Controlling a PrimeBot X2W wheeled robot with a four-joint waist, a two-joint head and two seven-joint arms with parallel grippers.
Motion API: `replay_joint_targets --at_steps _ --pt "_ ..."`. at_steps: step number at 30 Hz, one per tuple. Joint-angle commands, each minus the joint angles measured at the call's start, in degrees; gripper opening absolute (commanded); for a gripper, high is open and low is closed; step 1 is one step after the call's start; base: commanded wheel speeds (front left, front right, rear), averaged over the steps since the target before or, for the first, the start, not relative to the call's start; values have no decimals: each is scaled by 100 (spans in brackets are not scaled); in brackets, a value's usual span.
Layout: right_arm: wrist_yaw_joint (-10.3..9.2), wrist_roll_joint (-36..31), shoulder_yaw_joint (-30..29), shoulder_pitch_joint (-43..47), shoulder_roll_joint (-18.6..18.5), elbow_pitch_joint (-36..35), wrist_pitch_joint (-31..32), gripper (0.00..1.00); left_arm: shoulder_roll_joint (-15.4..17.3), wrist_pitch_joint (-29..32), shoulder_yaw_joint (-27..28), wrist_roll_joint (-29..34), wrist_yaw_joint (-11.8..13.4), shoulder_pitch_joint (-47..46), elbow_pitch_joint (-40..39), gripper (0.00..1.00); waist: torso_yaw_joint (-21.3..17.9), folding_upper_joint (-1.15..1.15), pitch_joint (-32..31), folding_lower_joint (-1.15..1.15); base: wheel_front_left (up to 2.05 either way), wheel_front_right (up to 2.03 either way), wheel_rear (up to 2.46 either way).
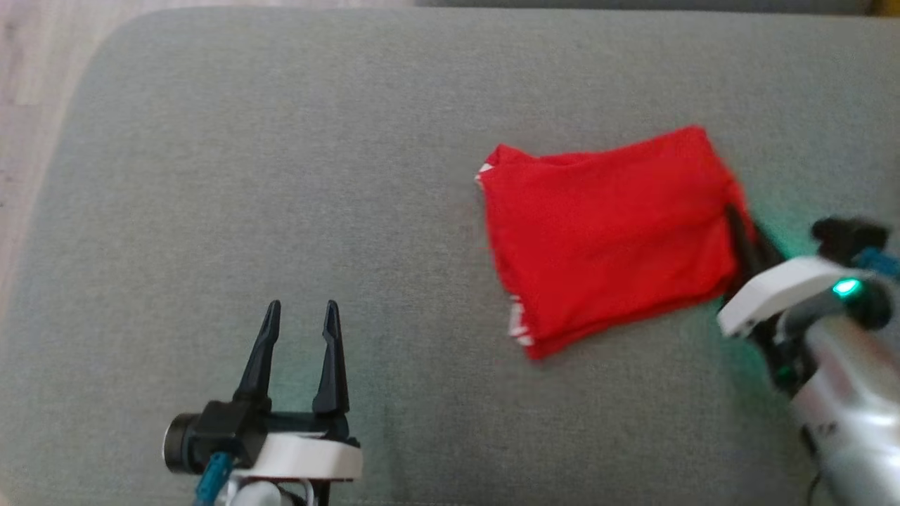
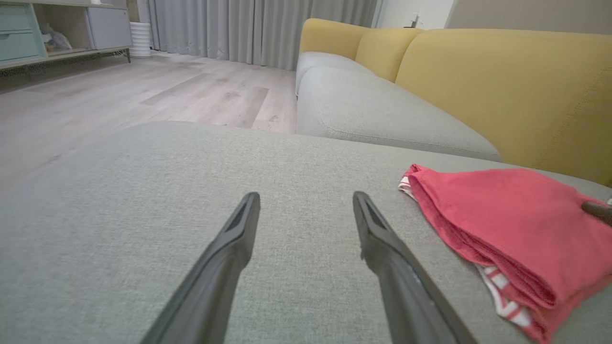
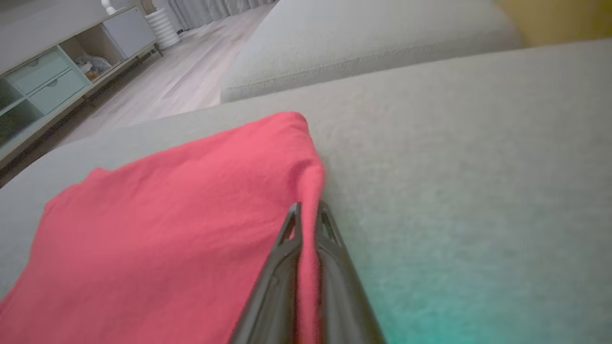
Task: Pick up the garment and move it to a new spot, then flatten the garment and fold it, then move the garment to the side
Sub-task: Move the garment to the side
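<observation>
At right of the head view, the right tool (image 1: 733, 212) slants in, pinched on an edge of the red garment (image 1: 605, 232); lower left, the left tool (image 1: 302, 309) points up-frame, spread wide.

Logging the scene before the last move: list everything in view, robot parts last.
folded red cloth garment with white-striped trim: one, red, cushion's right side
broad grey fabric cushion: one, grey, beneath the garment
sofa with yellow backrests: one, yellow and grey, beyond the cushion
low cabinet with pale green drawers: one, pale green, across the room
left gripper: one, dark, open over bare cushion
right gripper: one, dark, shut on garment's right edge
</observation>
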Motion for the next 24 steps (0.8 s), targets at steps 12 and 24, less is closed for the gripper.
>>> replay_joint_targets --at_steps 12,24 --pt "-4 -290 -199 -960 -1620 -54 -351 0 -16 -30 279 177 -85 -640 -238 100 -733 0 704 0 0 0 0" --pt "-4 -1278 -1700 -766 -2121 250 -465 100 -16 -30 578 389 -46 -858 -274 100 -1021 0 627 0 0 0 0"
